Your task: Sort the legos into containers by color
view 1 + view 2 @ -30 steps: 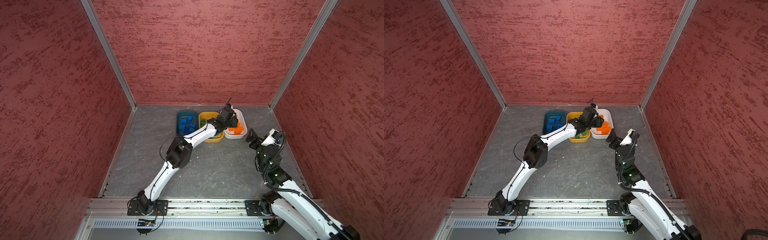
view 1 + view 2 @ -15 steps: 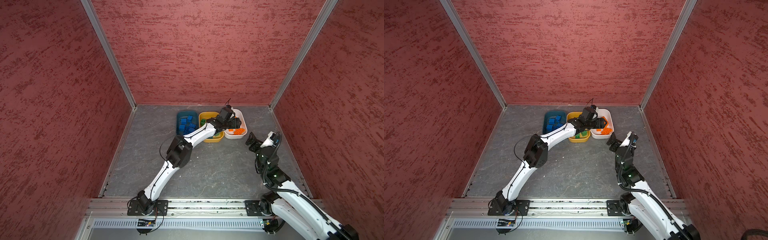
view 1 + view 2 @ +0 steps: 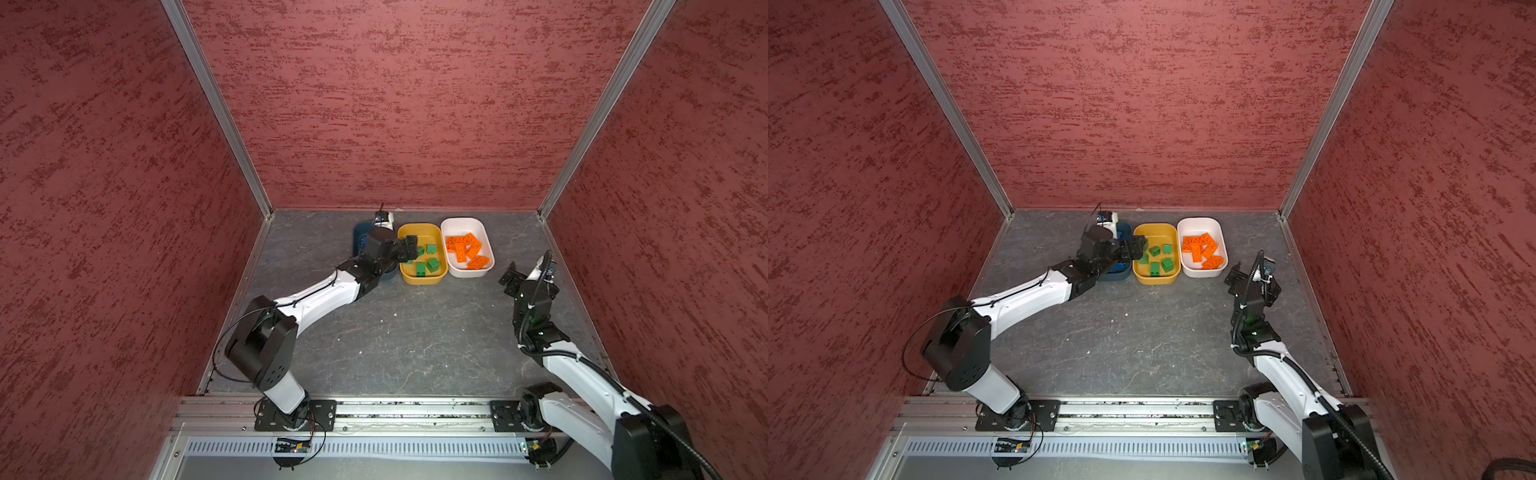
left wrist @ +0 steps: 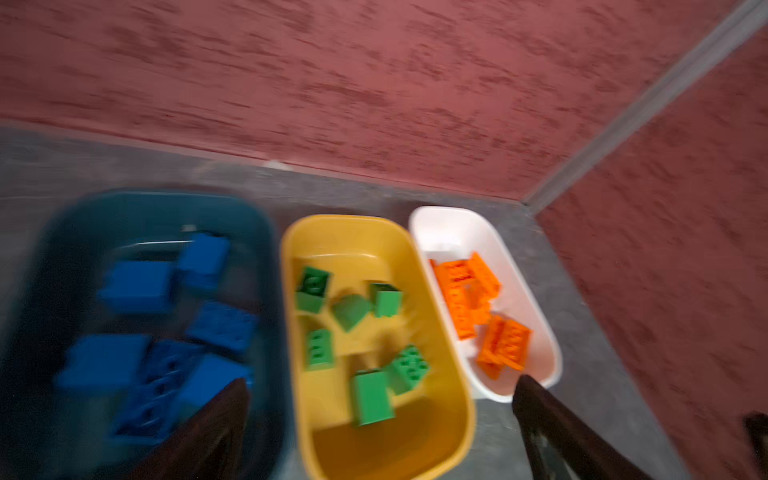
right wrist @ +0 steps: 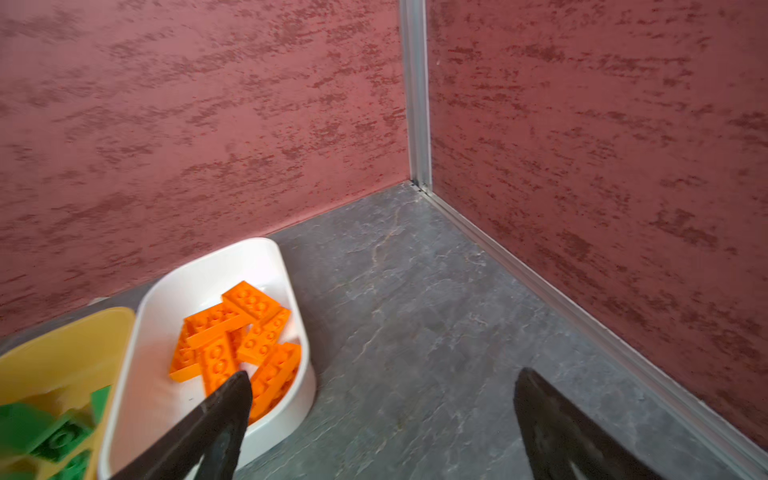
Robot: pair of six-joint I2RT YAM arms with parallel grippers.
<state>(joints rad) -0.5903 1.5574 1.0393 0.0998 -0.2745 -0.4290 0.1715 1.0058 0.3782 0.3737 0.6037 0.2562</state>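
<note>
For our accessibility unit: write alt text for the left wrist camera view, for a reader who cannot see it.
Three shallow plastic tubs in a row: dark teal-blue tub with blue studded bricks, mustard yellow tub with green bricks, white tub with orange bricks. The left gripper, open and empty, hangs above them.

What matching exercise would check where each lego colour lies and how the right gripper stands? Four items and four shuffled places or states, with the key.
Column one
1. blue legos
2. green legos
3. orange legos
4. right gripper

Column two
A. in the white tub
B. open, over the bare floor beside the tubs
C. in the dark teal tub
D. in the yellow tub

Pairs: 1-C, 2-D, 3-A, 4-B
</note>
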